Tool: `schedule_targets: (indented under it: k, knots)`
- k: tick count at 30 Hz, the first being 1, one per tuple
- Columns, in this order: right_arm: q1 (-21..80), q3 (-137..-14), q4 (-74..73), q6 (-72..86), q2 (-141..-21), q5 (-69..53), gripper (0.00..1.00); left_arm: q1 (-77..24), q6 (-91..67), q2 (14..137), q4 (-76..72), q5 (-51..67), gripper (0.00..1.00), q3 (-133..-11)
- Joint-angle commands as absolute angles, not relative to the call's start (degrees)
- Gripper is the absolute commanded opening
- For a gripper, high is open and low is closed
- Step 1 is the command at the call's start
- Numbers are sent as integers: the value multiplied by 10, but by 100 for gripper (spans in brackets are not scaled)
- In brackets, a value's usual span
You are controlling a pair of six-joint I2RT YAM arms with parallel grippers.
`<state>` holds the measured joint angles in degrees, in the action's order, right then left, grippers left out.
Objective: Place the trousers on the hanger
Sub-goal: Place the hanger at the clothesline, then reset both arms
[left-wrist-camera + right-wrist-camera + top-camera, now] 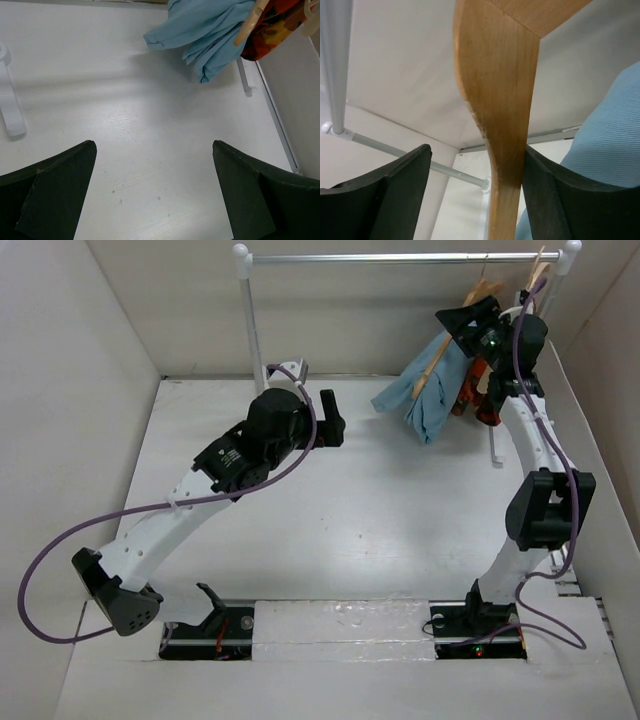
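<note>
Hanger (500, 100) between parted right jaws, trousers (610, 140) draped on it.

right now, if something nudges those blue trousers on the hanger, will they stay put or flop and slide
Probably floppy: the trousers hang in soft folds over the hanger, so a push would likely bunch and swing them. They seem to drape unevenly, and the wood looks smooth, so they might slide off.
</note>
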<state>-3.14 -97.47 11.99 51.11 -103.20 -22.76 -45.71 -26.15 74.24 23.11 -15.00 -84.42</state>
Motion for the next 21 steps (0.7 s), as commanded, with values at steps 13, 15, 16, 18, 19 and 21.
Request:
schedule_targets:
  k: [13,15,16,18,19,21]
  knots:
    - [-41,-961,3,325,-828,-63,100,-456,-177,790,246,-228,99,-1062]
    - [-55,-939,3,308,-788,-82,100,-456,-174,785,253,-243,99,-1065]
    - [-55,-925,3,291,-770,-86,100,-456,-171,774,252,-253,99,-1053]
    - [-39,-858,4,272,-731,-98,100,-456,-176,755,243,-267,99,-1019]
    - [-22,-802,6,247,-686,-105,100,-456,-182,730,234,-271,99,-966]
    - [2,-737,4,221,-638,-116,100,-456,-196,702,215,-271,99,-904]
